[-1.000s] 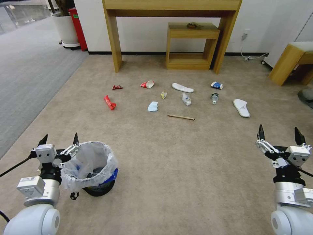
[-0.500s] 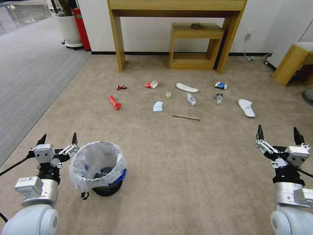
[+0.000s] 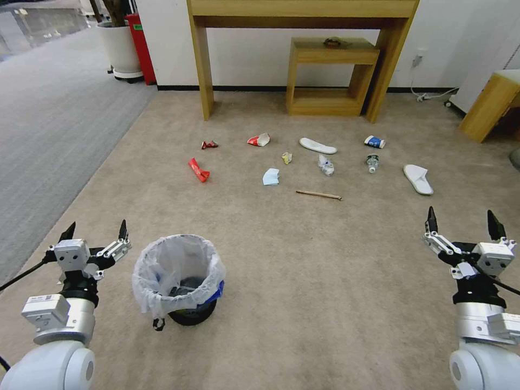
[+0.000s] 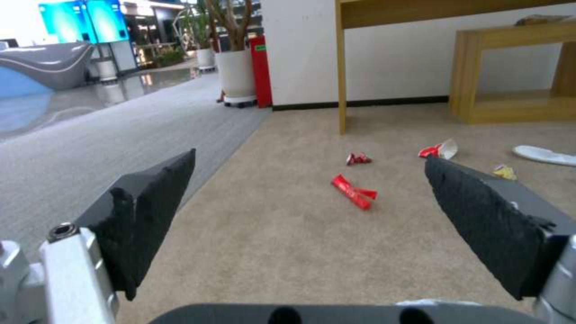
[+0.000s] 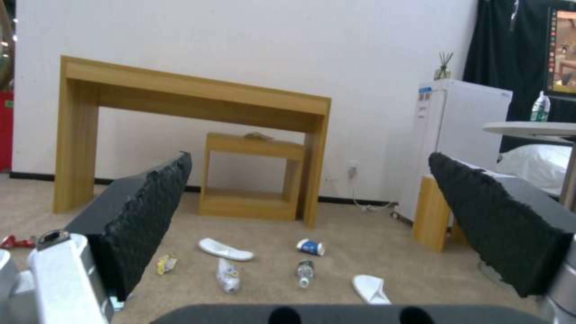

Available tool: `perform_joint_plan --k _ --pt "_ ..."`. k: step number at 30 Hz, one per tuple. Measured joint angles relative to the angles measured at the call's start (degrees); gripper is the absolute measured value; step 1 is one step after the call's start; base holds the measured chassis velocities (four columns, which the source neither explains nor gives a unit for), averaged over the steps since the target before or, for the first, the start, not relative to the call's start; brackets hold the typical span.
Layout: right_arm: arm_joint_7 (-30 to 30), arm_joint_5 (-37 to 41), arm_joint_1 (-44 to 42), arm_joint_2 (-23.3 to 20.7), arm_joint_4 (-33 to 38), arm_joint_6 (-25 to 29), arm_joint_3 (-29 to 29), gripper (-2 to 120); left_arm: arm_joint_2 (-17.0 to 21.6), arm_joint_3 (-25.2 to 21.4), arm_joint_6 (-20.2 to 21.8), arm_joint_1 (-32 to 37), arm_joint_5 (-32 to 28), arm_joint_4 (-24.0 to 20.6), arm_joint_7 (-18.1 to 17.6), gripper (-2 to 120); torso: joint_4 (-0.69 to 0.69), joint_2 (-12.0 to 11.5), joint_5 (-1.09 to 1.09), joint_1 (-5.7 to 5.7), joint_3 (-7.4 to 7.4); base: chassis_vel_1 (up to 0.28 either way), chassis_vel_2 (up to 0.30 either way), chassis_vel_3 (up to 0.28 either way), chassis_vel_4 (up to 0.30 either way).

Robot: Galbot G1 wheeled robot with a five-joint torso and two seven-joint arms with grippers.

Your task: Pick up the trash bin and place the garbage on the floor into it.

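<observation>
Whole head view has drifted rightward — the robot is turning or driving. The trash bin (image 3: 179,279) stands unlifted on the floor (image 3: 303,271) beside the left gripper (image 3: 95,232), jaws apart; right gripper (image 3: 462,221) likewise spread, garbage (image 3: 318,194) well beyond.

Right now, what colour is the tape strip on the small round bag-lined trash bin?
Blue; the tape strip on the black trash bin shows best in the head view.

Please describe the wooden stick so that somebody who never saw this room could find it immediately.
Start at the tall wooden table against the wall; litter is scattered on the beige carpet before it. The stick lies at the litter's edge nearest the robot. It is the one long, thin, brown piece, lying flat.
</observation>
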Motion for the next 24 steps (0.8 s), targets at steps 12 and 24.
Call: perform_joint_plan --k 12,24 --pt "-0.14 0.07 0.23 0.08 0.02 0.17 0.20 100 0.05 0.05 0.00 -0.25 -0.11 -0.07 0.07 100 0.01 0.00 -0.01 0.00 0.00 0.076 0.109 -0.076 -0.110" --pt "-0.41 0.38 0.52 0.07 -0.37 0.49 0.21 100 -0.05 0.20 0.00 -0.38 -0.06 0.13 0.23 100 0.00 0.00 -0.01 0.00 0.00 0.028 0.134 -0.020 -0.128"
